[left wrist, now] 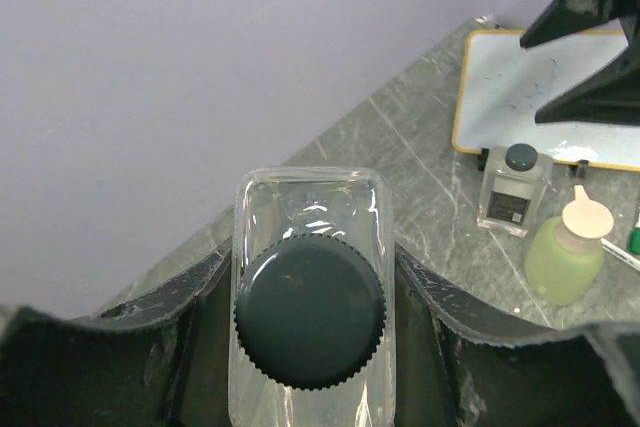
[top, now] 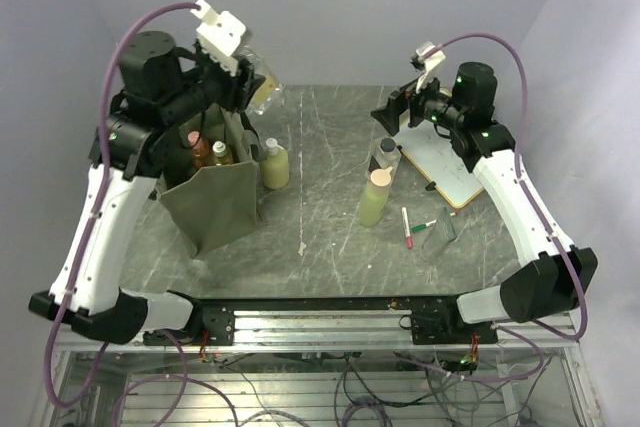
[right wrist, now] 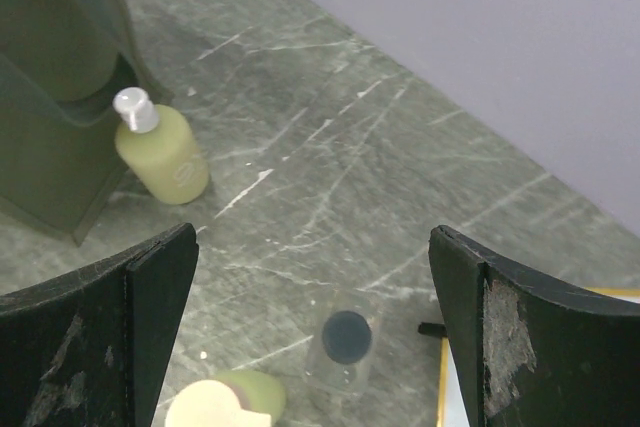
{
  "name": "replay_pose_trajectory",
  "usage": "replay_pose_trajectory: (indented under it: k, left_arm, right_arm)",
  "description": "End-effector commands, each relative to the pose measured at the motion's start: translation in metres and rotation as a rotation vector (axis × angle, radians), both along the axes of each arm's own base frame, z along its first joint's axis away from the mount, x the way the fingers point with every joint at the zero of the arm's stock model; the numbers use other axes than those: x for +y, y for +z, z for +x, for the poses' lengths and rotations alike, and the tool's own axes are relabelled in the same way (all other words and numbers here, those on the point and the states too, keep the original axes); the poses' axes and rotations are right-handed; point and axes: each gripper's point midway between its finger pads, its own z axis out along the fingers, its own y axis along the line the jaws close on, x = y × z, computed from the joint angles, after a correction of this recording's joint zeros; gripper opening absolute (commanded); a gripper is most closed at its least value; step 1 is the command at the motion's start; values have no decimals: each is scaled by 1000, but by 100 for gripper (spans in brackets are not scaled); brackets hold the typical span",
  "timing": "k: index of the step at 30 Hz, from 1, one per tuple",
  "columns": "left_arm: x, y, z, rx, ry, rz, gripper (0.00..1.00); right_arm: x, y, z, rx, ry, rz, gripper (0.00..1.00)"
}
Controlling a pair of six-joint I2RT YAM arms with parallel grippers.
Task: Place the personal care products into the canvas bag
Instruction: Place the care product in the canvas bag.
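My left gripper (left wrist: 310, 332) is shut on a clear bottle with a dark ribbed cap (left wrist: 310, 309), its fingers (left wrist: 425, 337) pressed against the bottle's two sides. In the top view that bottle (top: 266, 85) hangs high over the back of the olive canvas bag (top: 215, 202). Two orange and amber bottles (top: 210, 151) stand inside the bag. A yellow-green bottle (top: 274, 164) stands just right of the bag. My right gripper (right wrist: 312, 247) is open above a clear black-capped bottle (right wrist: 347, 339), beside a light green bottle with a beige cap (top: 374, 197).
A wood-framed whiteboard (top: 450, 169) lies at the right under the right arm. Red and green markers (top: 408, 228) and a small dark eraser (top: 445, 231) lie in front of it. The back wall is close behind the bag.
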Motion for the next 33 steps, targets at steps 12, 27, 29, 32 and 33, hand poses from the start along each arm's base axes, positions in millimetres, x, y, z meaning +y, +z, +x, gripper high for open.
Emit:
replay_pose_trajectory:
  k: [12, 27, 29, 32, 33]
  left_arm:
    - [100, 42, -50, -90, 286, -173, 7]
    - [167, -20, -40, 103, 693, -228, 7]
    - [175, -29, -38, 118, 747, -220, 7]
    - [187, -41, -37, 138, 818, -211, 7]
    - [192, -45, -36, 144, 846, -210, 7]
  right_arm:
    - [118, -3, -25, -52, 348, -71, 100]
    - [213, -18, -48, -92, 605, -49, 100]
    - [221, -23, -52, -88, 620, -56, 100]
    - [233, -30, -58, -81, 662, -74, 100]
    - [236, -33, -60, -79, 672, -84, 100]
